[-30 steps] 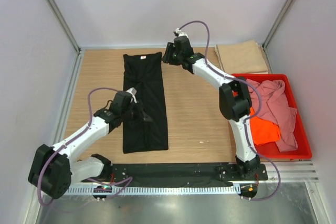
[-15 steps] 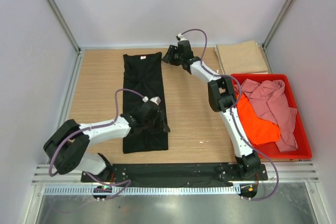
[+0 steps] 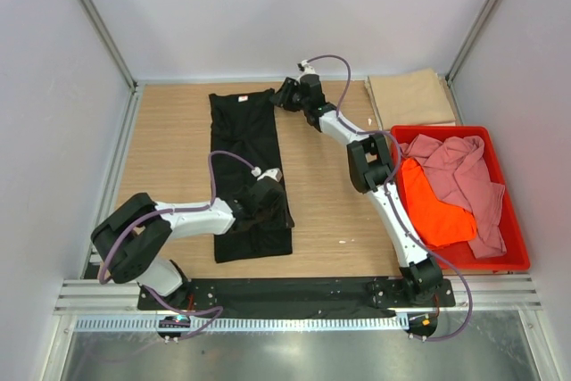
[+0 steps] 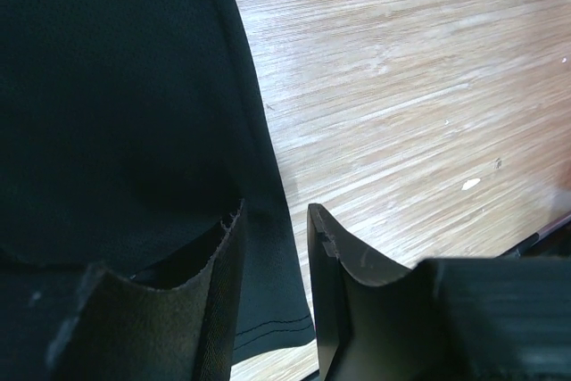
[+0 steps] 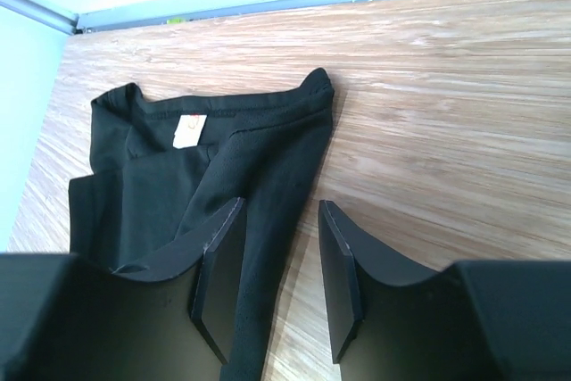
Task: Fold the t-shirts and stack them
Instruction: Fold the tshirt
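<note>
The black t-shirt (image 3: 245,162) lies folded into a long strip on the wooden table, collar at the far end. My left gripper (image 3: 284,217) is partly closed at the shirt's near right corner; in the left wrist view the shirt's (image 4: 116,86) right edge by the hem runs between the jaws of the gripper (image 4: 277,220). My right gripper (image 3: 278,95) is open at the far right collar corner; the right wrist view shows the gripper (image 5: 281,207) straddling the shirt's (image 5: 161,185) edge. A folded tan shirt (image 3: 410,95) lies at the back right. The pink shirt (image 3: 464,171) and the orange shirt (image 3: 434,213) lie crumpled in the crate.
The red plastic crate (image 3: 516,258) stands at the right edge of the table. White walls and metal frame posts close in the back and sides. A black base rail (image 3: 294,294) runs along the near edge. Bare wood lies between the black shirt and the crate.
My left gripper has moved a short way to the shirt's near right corner. My right gripper has edged left and down to the collar corner. The shirt's near end has shifted slightly.
</note>
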Controlling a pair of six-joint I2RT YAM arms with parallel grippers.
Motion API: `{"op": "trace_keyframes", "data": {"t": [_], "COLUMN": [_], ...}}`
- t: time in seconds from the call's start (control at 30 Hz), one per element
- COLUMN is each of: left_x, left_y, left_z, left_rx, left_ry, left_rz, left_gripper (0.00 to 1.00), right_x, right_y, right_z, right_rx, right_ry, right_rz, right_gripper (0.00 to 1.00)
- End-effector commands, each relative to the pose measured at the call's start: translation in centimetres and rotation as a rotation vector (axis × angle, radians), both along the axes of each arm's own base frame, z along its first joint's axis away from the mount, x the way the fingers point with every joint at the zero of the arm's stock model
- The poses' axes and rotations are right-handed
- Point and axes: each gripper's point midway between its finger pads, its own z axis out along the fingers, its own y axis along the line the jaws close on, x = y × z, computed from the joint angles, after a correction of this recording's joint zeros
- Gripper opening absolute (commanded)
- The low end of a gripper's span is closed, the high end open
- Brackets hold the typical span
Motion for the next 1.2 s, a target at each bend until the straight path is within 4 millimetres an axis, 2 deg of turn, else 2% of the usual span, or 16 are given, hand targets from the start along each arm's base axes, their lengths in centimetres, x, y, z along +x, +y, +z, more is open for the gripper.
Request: {"op": "trace_keyframes", "data": {"t": [0.0,0.2,0.4,0.5,0.63,0.67,0.73,0.8,1.0,1.13,1.17], "left_x": [-1.2,-2.5,-3.1,-3.3,-3.6,-3.8,-4.0,-4.1,-3.9,-3.5,-3.4], "left_y": [2.4,2.9,3.3,3.4,3.5,3.4,3.2,2.8,1.6,0.5,0.3], "left_z": [-2.0,-1.5,-1.2,-1.0,-1.1,-1.2,-1.3,-1.2,-0.7,0.2,0.3], "left_rx": [0.112,0.130,0.134,0.138,0.142,0.143,0.146,0.141,0.109,0.074,0.071], "left_ry": [0.032,0.015,0.019,0.021,0.024,0.028,0.027,0.026,0.014,-0.007,-0.010], "left_rz": [0.026,0.020,0.016,0.013,0.017,0.015,0.009,0.003,0.006,-0.009,-0.012], "left_gripper": [0.35,0.35,0.36,0.36,0.36,0.36,0.36,0.36,0.36,0.36,0.36], "right_x": [1.1,1.6,2.1,2.6,3.4,3.5,3.7,3.9,4.2,4.8,5.3], "right_y": [0.7,0.1,-0.2,-0.9,-2.2,-2.5,-2.8,-3.3,-4.9,-6.8,-7.9], "right_z": [3.3,2.0,2.0,2.0,1.7,1.3,1.2,1.1,1.5,1.8,2.1], "right_rx": [0.045,0.027,0.038,0.026,0.009,-0.009,-0.015,-0.035,-0.103,-0.136,-0.143], "right_ry": [-0.094,-0.092,-0.105,-0.113,-0.114,-0.106,-0.103,-0.100,-0.103,-0.092,-0.095], "right_rz": [-0.018,-0.050,-0.066,-0.094,-0.135,-0.149,-0.151,-0.168,-0.205,-0.253,-0.295], "right_gripper": [0.44,0.38,0.36,0.29,0.25,0.23,0.10,0.01,0.01,0.01,0.01]}}
